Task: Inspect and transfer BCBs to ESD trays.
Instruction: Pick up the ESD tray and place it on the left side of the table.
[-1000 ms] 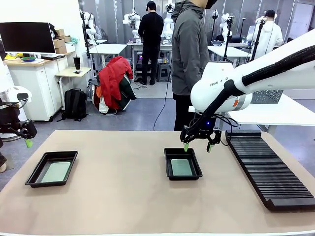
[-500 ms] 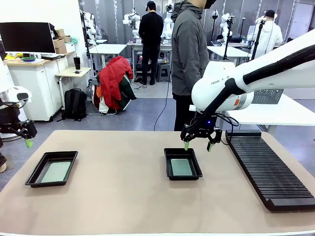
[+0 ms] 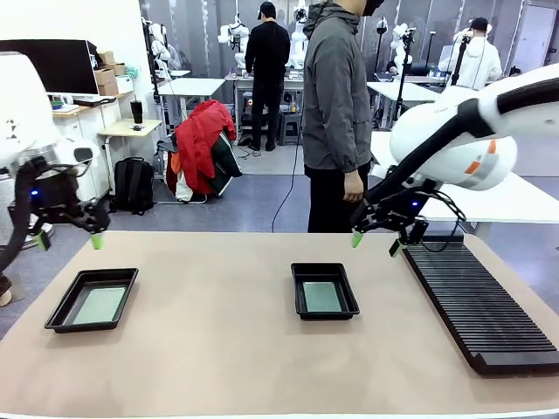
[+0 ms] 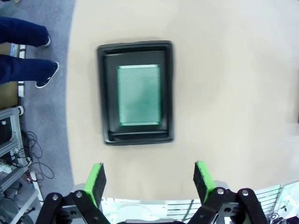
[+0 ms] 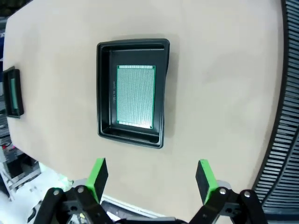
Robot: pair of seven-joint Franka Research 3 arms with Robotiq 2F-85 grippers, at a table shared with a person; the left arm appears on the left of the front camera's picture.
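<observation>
On the tan table, two black trays each hold a green board while both claws hang wide and empty above.

The left tray carries one board, with the left gripper hovering above its far end; the middle tray carries the other board, and the right gripper hangs up and to the right of it, near the ribbed rack. Each wrist view looks down between spread green pads at a board lying flat inside its tray. A person stands at the far side. Judged from this, the transfers are still to be done; both boards still lie in the black trays, and none lies loose on the table.
</observation>
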